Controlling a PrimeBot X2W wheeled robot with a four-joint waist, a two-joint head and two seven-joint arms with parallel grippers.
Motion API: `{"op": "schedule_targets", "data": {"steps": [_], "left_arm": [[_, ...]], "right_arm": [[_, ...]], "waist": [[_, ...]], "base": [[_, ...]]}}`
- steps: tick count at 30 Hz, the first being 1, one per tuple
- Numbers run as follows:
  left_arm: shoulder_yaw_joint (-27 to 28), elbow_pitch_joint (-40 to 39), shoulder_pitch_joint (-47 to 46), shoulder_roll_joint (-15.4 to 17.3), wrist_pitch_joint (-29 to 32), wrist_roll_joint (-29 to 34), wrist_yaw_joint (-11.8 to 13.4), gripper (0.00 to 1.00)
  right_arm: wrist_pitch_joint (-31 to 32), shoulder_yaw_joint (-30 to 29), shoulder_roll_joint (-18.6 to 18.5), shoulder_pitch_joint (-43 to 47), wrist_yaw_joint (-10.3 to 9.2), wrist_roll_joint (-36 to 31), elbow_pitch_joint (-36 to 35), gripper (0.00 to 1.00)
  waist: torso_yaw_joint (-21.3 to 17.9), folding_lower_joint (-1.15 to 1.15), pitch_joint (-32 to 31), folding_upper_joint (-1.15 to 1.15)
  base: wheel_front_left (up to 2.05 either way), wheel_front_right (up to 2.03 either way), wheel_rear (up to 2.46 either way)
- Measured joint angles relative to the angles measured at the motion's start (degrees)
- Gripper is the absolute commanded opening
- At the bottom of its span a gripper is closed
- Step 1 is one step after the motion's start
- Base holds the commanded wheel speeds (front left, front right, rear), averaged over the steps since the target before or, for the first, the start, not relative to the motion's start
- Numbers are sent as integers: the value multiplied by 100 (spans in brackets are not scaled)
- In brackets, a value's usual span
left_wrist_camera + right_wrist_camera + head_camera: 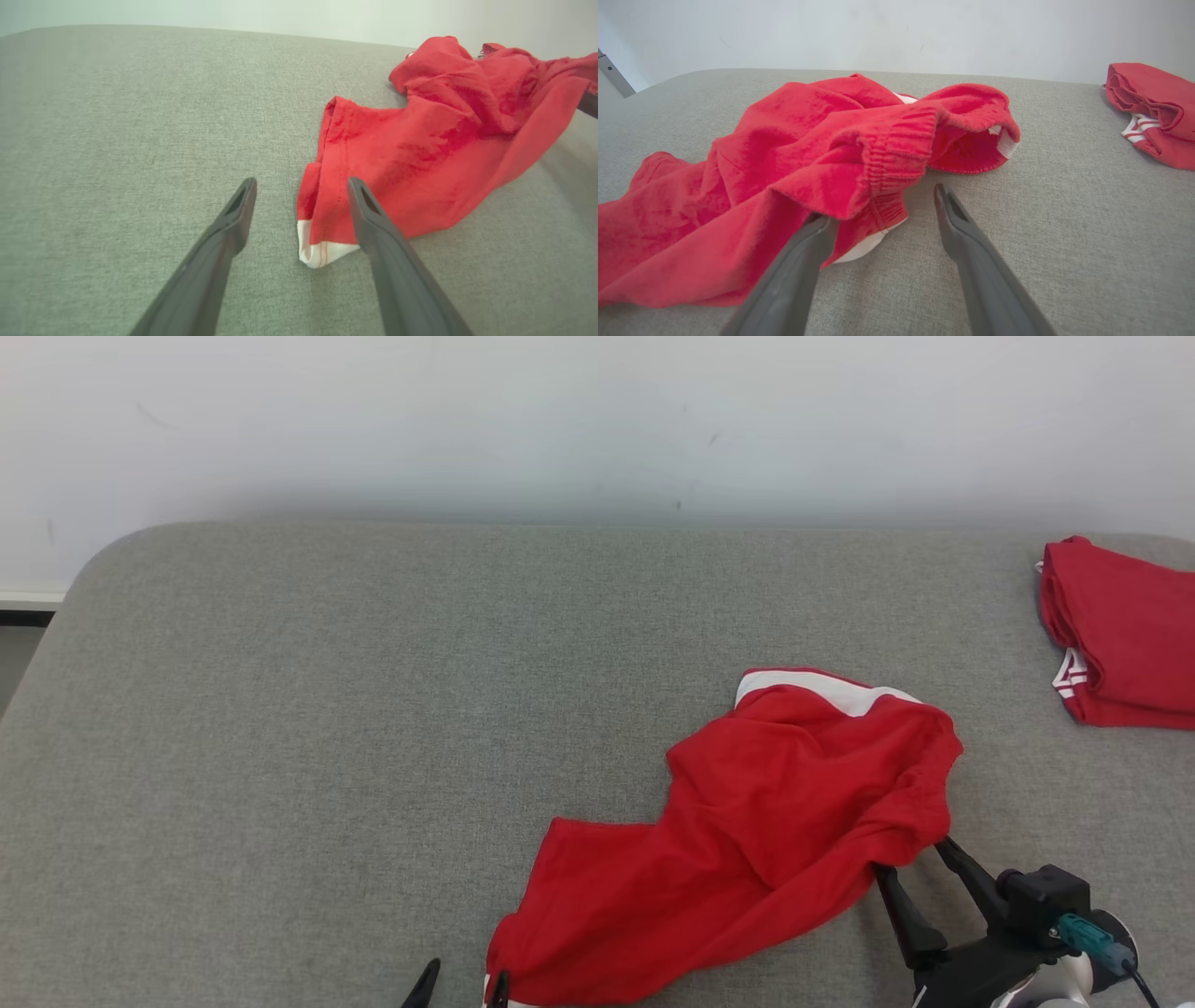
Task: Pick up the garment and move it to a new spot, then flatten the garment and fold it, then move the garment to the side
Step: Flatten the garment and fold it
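Head view: red garment (766, 831) lies crumpled on the grey padded surface (327, 709), lower centre-right. Left gripper (467, 975) sits at its near hem, right gripper (913, 856) at its right edge. Folded red garment (1125, 635) lies well apart, far right.

Left wrist view: fingers spread wide; white-trimmed hem corner lies between them, ungripped.

Right wrist view: fingers wide; waistband drapes over one fingertip, the other bare.

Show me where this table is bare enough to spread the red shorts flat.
Widest bare patch: the left half of the table, from its rounded edge to the crumpled shorts. A bare strip runs behind them, along the wall. Crowded: the right side, between shorts, folded red garment and right gripper.
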Motion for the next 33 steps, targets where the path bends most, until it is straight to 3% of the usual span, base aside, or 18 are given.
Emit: {"op": "schedule_targets", "data": {"steps": [8, 9, 10, 11, 22, 28, 33], "left_arm": [[69, -538, 190, 0, 0, -22, 142, 100], [75, -560, 189, -1, 0, -35, 144, 100], [81, -579, 188, -2, 0, -41, 149, 100], [100, -604, 188, -2, 0, -41, 164, 100], [253, -816, 142, -2, 0, -113, 300, 100], [160, -791, -21, 0, 0, -177, 293, 100], [-57, -737, -220, -1, 0, -275, 302, 100]], "right_arm": [[-20, 42, 36, -51, 0, 40, -51, 100], [-22, 57, 48, -85, 0, 66, -33, 71], [-23, 88, 58, -117, 0, 88, -19, 29], [-24, 131, 66, -142, 0, 87, -23, 0], [-27, 243, 205, -772, 0, -37, -324, 0], [454, 595, 534, -1945, 0, -167, 415, 0], [666, 903, 857, -2681, 0, -193, 1451, 0]], "waist": [[13, 0, -18, 0], [18, 0, -25, 0], [22, 0, -33, 0], [24, 0, -40, 0], [49, 0, 43, 0], [155, 0, 190, 1], [366, 0, 288, 0]], "base": [[0, 0, 0], [0, 0, 0], [0, 0, 0], [0, 0, 0], [0, 0, 0], [0, 0, 0], [0, 0, 0]]}}
